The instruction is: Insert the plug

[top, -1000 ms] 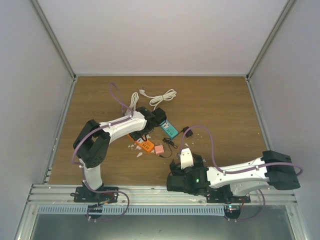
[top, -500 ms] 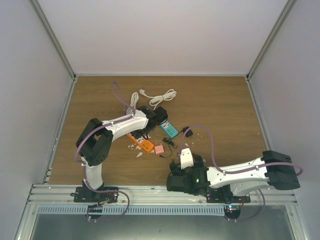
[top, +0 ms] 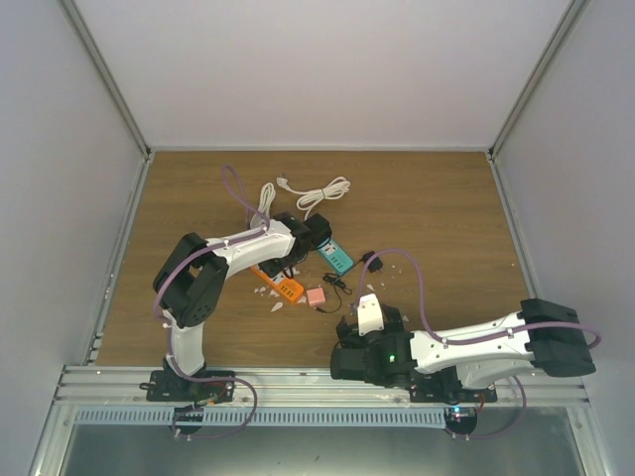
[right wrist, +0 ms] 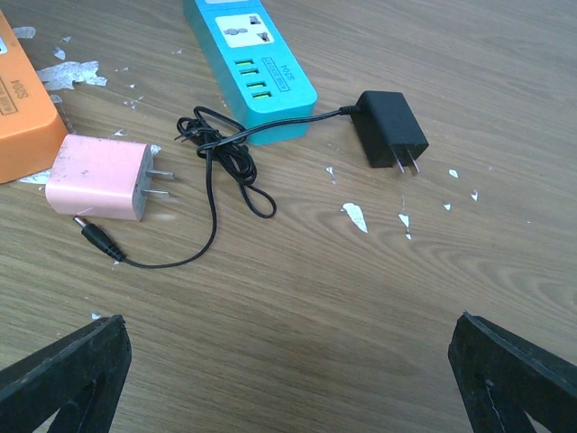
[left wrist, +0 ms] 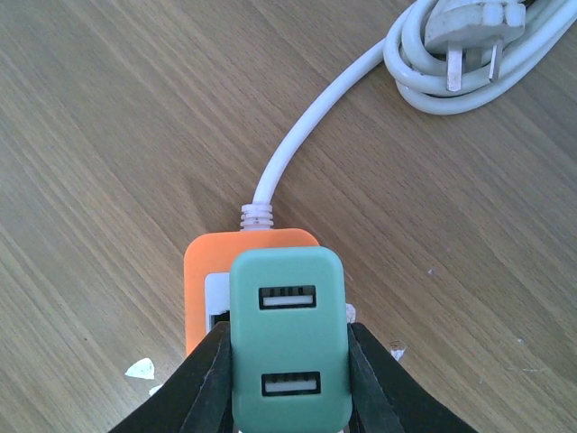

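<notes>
The black plug (right wrist: pixel 389 129) lies on its side on the wood, prongs toward me, right of the teal power strip (right wrist: pixel 251 65); its thin black cable loops toward a pink block (right wrist: pixel 101 178). In the top view the plug (top: pixel 371 263) lies right of the strip (top: pixel 335 258). My right gripper (right wrist: pixel 288 379) is open wide and empty, a way short of the plug. My left gripper (left wrist: pixel 290 379) is shut on a green USB charger block (left wrist: pixel 288 338), held just over the end of an orange power strip (left wrist: pixel 203 280).
The orange strip's white cord (left wrist: pixel 306 126) runs to a coil with a white plug (left wrist: pixel 469 27) at the back. White paint flecks (right wrist: pixel 356 215) dot the wood. The orange strip (top: pixel 283 286) and the pink block (top: pixel 316 296) lie between the two arms.
My left arm's elbow has shifted slightly right and up; its gripper stays over the orange strip. The right arm has not moved.
</notes>
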Controlling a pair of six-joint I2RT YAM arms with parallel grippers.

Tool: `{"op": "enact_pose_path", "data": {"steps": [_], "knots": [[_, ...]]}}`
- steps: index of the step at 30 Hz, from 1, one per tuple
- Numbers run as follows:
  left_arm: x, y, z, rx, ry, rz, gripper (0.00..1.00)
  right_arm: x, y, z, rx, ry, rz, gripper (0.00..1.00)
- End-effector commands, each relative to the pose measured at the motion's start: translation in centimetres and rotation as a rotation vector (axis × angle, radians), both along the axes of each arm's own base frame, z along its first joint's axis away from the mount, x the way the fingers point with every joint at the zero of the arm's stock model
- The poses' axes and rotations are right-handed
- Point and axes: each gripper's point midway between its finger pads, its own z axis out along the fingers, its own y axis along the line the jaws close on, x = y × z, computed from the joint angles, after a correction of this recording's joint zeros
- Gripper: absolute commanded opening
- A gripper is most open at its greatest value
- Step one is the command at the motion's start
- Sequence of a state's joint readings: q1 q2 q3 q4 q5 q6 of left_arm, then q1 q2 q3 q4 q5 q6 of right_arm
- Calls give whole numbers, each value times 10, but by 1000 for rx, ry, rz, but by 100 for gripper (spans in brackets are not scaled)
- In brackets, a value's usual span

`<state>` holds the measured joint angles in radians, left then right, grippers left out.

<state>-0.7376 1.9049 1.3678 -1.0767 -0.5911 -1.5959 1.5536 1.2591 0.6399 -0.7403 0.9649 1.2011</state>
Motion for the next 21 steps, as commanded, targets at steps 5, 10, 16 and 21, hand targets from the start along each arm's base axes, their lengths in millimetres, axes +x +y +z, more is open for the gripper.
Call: {"op": "enact_pose_path", "data": {"steps": [5,10,16,21], "knots": [[-5,2,-36,13,46,7,0,4,0,1,5,-30,-18,100],[-6,3,-39,15,54,15,0,4,0,0,0,-30,-17,100],[-12,6,-38,24,38,29,0,4,0,0,-1,-30,-17,100],[-17,8,-38,46,28,43,0,4,0,0,-2,-30,-18,100]]}}
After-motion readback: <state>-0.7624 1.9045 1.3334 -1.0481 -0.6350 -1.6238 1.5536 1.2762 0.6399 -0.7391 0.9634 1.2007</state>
